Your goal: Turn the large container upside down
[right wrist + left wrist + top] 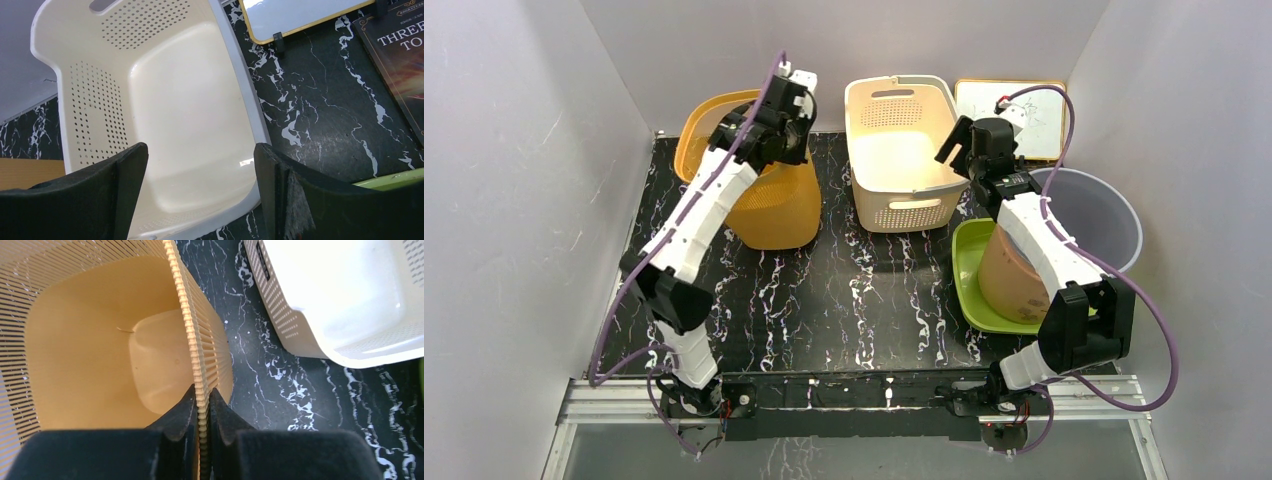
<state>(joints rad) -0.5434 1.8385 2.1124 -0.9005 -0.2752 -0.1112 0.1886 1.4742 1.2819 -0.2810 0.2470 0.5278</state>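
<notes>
Left pincer [202, 391] clamps the ribbed rim of the slatted yellow basket [85, 355].

- Table [844, 300]: black top, white marble veining.
- White basket [894, 165]: perforated walls, slot handles, upright at back centre.
- Whiteboard [1044, 115]: yellow frame, back right corner, just beside the white basket.
- Grey-lined bucket [1104, 215]: right edge.
- Green tray [969, 270]: under the bucket's left side.
- Bucket's tan outer wall: standing on the green tray, partly hidden.
- Book [400, 65]: dark cover, lying flat near the whiteboard.

Left hand [796, 140] meets the orange basket [779, 205] rim.
</notes>
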